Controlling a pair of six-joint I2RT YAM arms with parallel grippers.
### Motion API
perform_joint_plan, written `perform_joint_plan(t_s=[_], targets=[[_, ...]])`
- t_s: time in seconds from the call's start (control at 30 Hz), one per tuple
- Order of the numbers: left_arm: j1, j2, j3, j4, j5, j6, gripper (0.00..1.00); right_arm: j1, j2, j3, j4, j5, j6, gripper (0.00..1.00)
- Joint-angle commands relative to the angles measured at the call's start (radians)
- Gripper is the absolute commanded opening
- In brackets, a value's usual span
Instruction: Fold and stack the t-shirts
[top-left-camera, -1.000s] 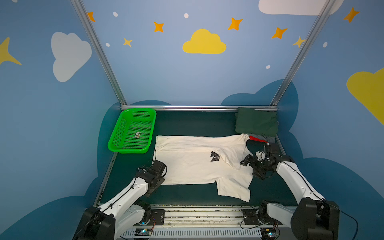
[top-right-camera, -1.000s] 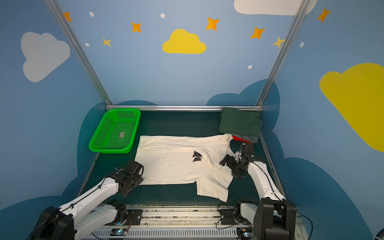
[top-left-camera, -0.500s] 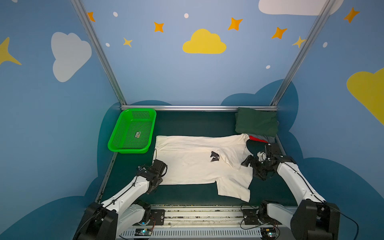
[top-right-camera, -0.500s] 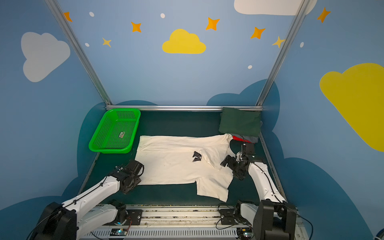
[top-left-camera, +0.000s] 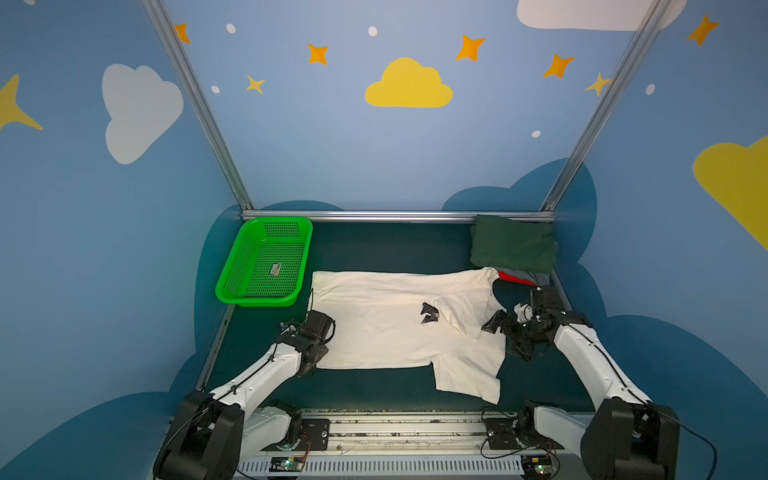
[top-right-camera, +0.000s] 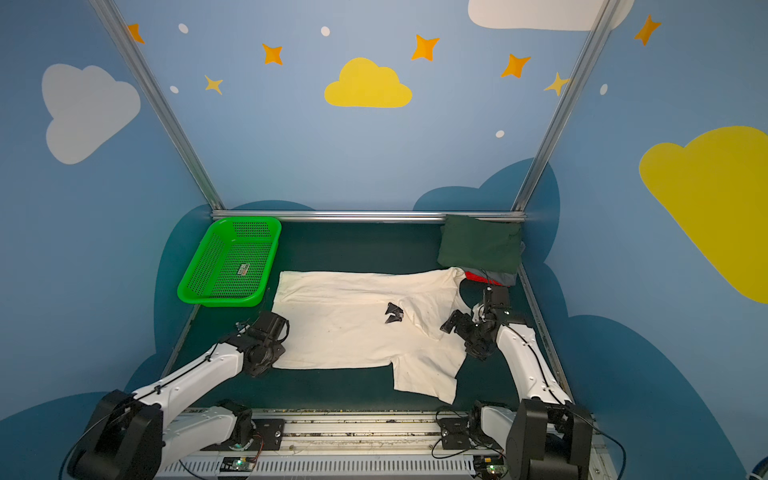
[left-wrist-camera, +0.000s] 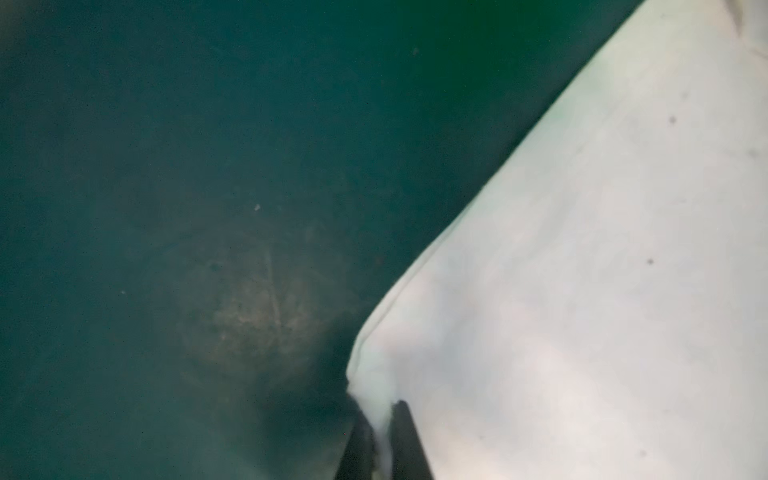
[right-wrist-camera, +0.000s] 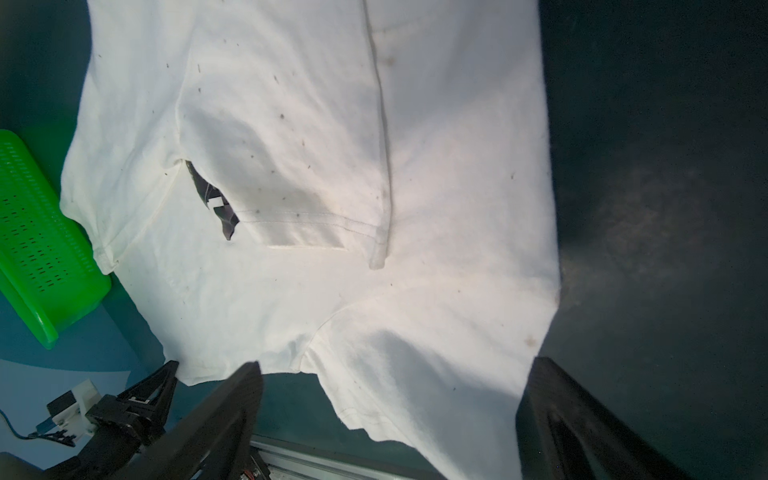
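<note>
Partly done: a folded dark green t-shirt (top-left-camera: 513, 245) tops a grey tee (top-left-camera: 538, 275) and a red tee (top-left-camera: 512, 278) at the mat's far right corner. The cream-white t-shirt (top-left-camera: 386, 328) lies spread mid-mat, not yet folded, with one sleeve turned in, a scrap of black print and dark specks. The left gripper (left-wrist-camera: 380, 419) is pinched on its hem corner. The right gripper (right-wrist-camera: 395, 368) hovers wide apart at its right edge.
</note>
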Motion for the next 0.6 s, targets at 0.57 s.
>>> perform_joint_plan(t_s=[0.57], targets=[[0.004, -0.079, 0.114, -0.057, 0.015, 0.088, 0.03, 0.066, -0.098, -0.056, -0.083, 0.031, 0.038, 0.98]])
